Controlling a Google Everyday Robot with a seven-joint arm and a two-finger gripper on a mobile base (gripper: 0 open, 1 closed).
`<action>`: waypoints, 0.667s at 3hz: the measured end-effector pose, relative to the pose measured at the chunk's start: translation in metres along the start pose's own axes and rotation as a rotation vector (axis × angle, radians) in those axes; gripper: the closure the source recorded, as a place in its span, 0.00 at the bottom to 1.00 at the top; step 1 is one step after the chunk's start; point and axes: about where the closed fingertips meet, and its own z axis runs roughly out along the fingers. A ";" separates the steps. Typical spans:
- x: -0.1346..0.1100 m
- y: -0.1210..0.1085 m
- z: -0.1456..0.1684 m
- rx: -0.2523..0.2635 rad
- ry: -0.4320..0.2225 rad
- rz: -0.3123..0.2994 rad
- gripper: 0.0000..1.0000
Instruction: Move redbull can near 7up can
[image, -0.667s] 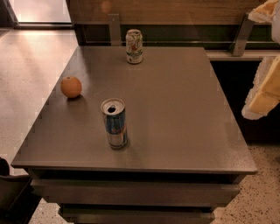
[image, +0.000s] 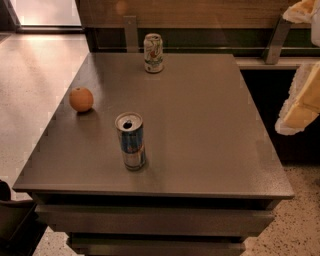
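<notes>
So my gripper (image: 300, 106) hangs off the right edge of the table (image: 215, 150), and it's open. The redbull can (image: 131, 141) stands well to its left, with the 7up can (image: 153, 53) farther back.

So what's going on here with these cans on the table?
Nothing is being handled at this moment. The redbull can stands upright near the front of the table, and its top is open. The 7up can stands upright at the far edge, well apart from it. An orange sits by the left edge. The gripper hangs at the right side of the view, beyond the table's edge, touching neither can.
</notes>
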 end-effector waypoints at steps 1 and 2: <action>0.002 -0.001 0.007 -0.001 -0.068 0.025 0.00; -0.012 0.004 0.026 -0.016 -0.239 0.077 0.00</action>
